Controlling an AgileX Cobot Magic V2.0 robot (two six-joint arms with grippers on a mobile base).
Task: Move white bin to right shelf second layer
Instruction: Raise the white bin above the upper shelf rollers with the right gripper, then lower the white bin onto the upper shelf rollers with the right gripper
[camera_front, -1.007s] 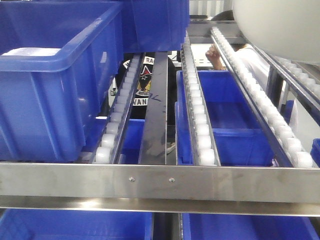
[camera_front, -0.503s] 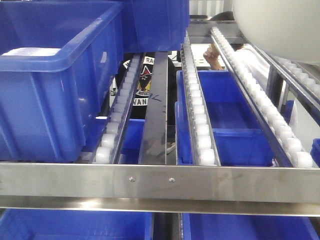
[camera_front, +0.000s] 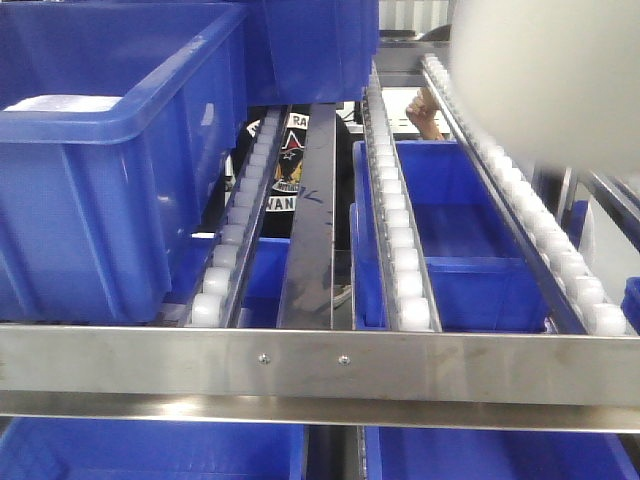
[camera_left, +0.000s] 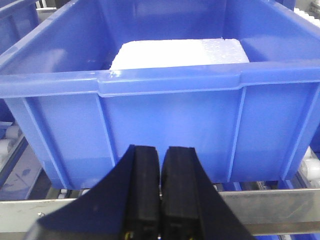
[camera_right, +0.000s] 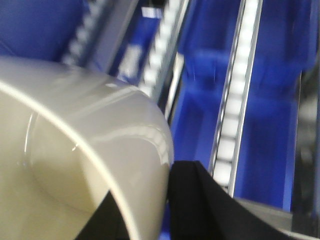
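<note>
L gripper (camera_left: 161, 200) idles w/ jaws clenched on nothing, just before the blue crate (camera_left: 165, 95). Over the roller rails of the right shelf second layer (camera_front: 400, 270), the white bin (camera_front: 550, 70) hangs upper right, R gripper (camera_right: 150, 220) jaws grasping its rim wall. Bin looks light, stiff, glossy so prob slippery; rim is the only hold.

The left gripper (camera_left: 160, 185), jaws pressed together, faces a blue crate (camera_left: 165, 115) holding a white foam block (camera_left: 180, 52).
</note>
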